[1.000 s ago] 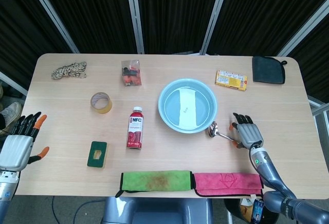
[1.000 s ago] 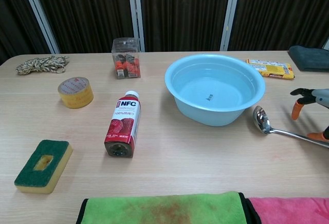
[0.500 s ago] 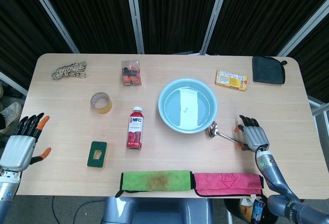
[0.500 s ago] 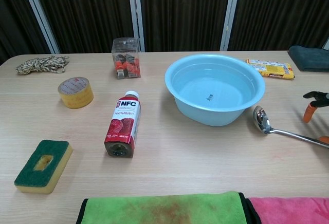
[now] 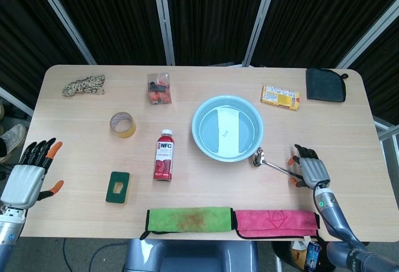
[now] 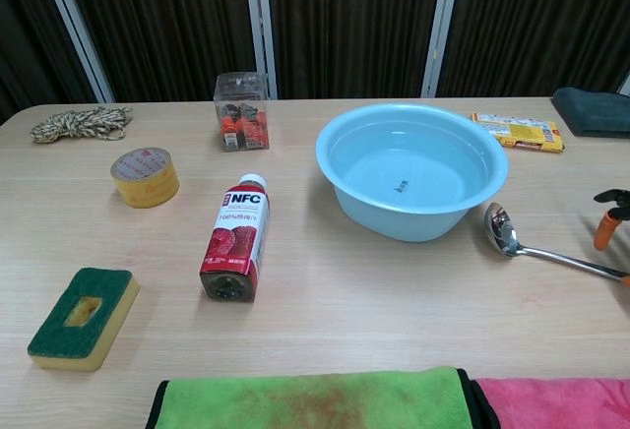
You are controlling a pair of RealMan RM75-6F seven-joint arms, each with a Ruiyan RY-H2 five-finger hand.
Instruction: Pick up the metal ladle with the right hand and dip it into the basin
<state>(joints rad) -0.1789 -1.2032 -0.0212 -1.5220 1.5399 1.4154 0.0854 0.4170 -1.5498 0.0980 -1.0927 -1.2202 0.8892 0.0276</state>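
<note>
Hmm, my right hand point(image 5: 310, 170) is sliding rightward along the metal ladle point(image 5: 269, 163) handle, fingers spread, gripping nothing; ladle is lying flat, bowl just right of the blue basin point(image 5: 201, 136). Grasp isn't made yet.

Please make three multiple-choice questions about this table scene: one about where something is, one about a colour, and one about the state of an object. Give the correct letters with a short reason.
1. Where does the metal ladle lie?
A. inside the basin
B. on the table, beside the basin, on the right hand's side
C. on the green cloth

2. What colour is the basin?
A. light blue
B. yellow
C. red

3. How is the juice bottle positioned?
A. standing upright
B. lying on its side
C. held in the left hand

Answers:
1. B: the ladle's bowl rests on the wood next to the basin, its handle reaching towards the right hand.
2. A: both views show a pale blue basin.
3. B: the bottle lies flat on the table; the left hand is far from it and holds nothing.
</note>
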